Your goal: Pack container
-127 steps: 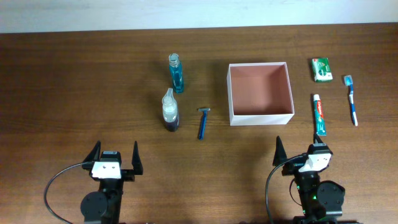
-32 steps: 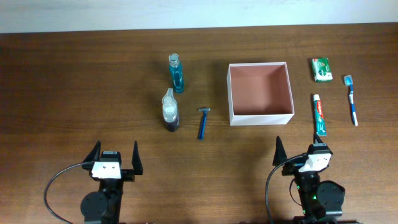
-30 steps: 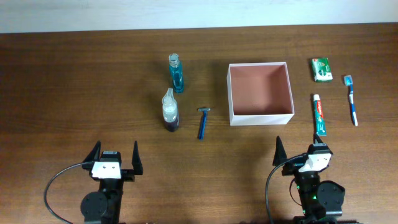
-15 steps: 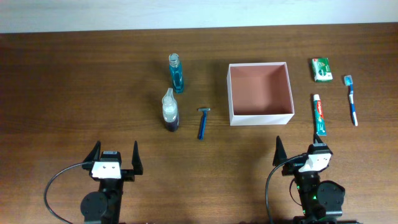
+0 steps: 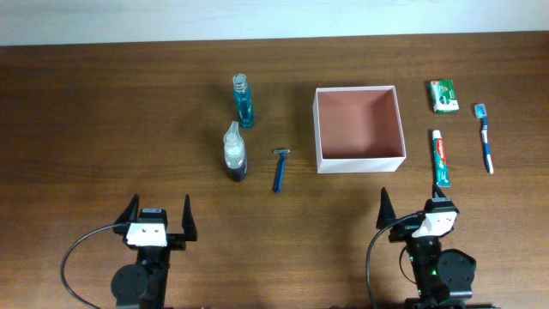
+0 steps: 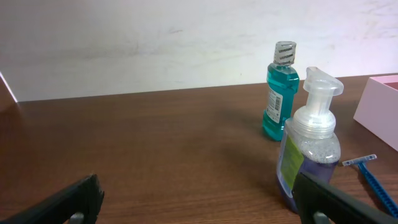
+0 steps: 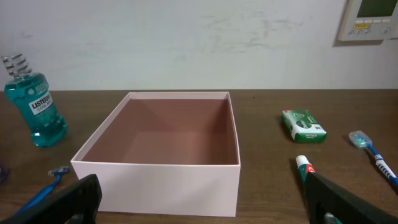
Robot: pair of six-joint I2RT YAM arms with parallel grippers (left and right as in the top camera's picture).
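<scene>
The container (image 5: 360,163) stands empty on the table (image 5: 103,129), right of centre in the overhead view. Mouthwash (image 5: 244,101), pump bottle (image 5: 235,153) and razor (image 5: 279,170) lie on its left; green packet (image 5: 443,95), toothpaste (image 5: 440,157) and toothbrush (image 5: 485,137) on its right. My left hand (image 5: 160,206) and right hand (image 5: 413,206) sit near me, fingers apart, holding nothing.

Left wrist view: the pump bottle is close ahead, untouched.

Right wrist view: the container's inside is bare. I judge packing not begun, with six items left.
</scene>
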